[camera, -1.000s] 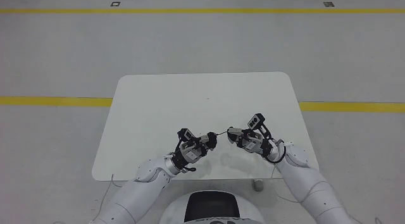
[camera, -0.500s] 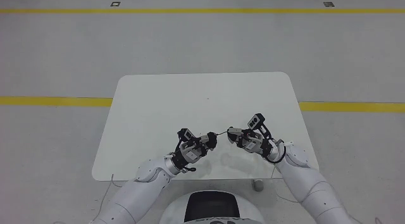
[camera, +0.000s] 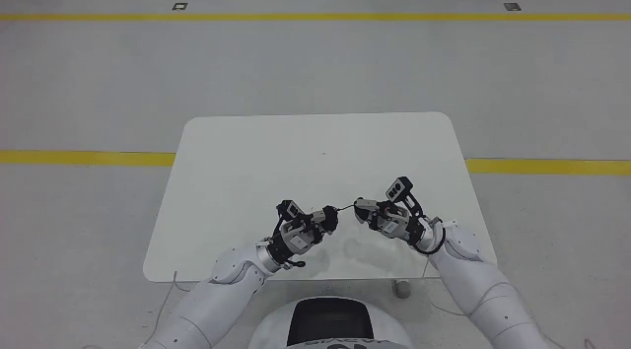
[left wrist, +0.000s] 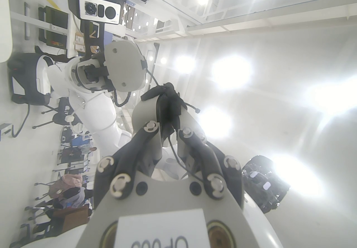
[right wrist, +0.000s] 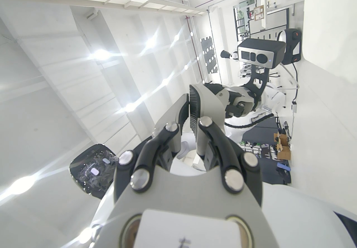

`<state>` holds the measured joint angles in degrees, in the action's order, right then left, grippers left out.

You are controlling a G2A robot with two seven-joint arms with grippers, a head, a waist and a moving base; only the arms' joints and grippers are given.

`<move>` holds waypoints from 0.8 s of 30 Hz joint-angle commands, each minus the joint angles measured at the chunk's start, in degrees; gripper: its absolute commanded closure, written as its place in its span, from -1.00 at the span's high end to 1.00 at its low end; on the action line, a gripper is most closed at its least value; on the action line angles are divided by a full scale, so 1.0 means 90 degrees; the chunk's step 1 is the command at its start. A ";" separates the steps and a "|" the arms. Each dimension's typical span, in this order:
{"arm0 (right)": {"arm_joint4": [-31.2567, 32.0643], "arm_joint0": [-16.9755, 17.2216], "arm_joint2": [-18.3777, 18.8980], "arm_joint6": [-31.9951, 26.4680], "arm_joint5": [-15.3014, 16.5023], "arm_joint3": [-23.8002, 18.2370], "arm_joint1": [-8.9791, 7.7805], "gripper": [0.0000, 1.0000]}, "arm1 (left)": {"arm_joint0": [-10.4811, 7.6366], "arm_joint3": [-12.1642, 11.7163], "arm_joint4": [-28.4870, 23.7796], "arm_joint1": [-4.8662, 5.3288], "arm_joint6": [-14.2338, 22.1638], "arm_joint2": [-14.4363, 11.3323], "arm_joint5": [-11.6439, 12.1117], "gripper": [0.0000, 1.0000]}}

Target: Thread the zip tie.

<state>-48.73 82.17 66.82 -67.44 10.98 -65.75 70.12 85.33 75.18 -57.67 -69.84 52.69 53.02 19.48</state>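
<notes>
Left gripper (left wrist: 167, 109) is clamped shut on the zip tie (left wrist: 195, 109). Its two fingers are pressed together around the black strap, which runs up through the pinch and pokes out past the tips as a thin, slightly bowed length ending in a small knob. Some of the strap also trails back down between the finger links toward the wrist. Facing it, the right gripper (right wrist: 189, 109) has its ribbed pads (right wrist: 194, 114) drawn almost together with only a sliver of gap. From above, the free length of the tie reaches across to those tips, but I cannot tell whether they actually bite on it. Both grippers are held up over the near part of the table (camera: 315, 152), about midway along its near edge, tip to tip with the tie bridging the short space between them. The tie looks very light, thin and springy. I expect it to flex and wander at its free end, and to slip along smooth pads if pulled lengthwise. It is best gripped close to the end being fed, flat sides against the pads, so that only a short, stiff stub has to be aimed at the head's slot.
</notes>
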 commanded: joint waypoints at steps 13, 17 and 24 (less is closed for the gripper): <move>0.0000 0.0000 0.0000 0.0000 0.0000 0.0000 0.0000 -1.00 | 0.0000 0.0000 0.0000 0.0000 0.0000 0.0000 0.0000 -1.00; 0.0092 0.0061 -0.0002 0.0218 -0.0022 -0.0135 -0.0005 -1.00 | 0.0000 0.0000 0.0000 0.0000 0.0000 0.0000 0.0000 -1.00; 0.0211 0.0151 0.0106 0.0287 0.0032 -0.0182 -0.0046 -1.00 | 0.0000 0.0000 0.0000 0.0000 0.0000 0.0000 0.0000 -1.00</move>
<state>-46.88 83.47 67.67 -64.93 11.22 -67.39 69.73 85.33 75.18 -57.67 -69.84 52.69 53.02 19.48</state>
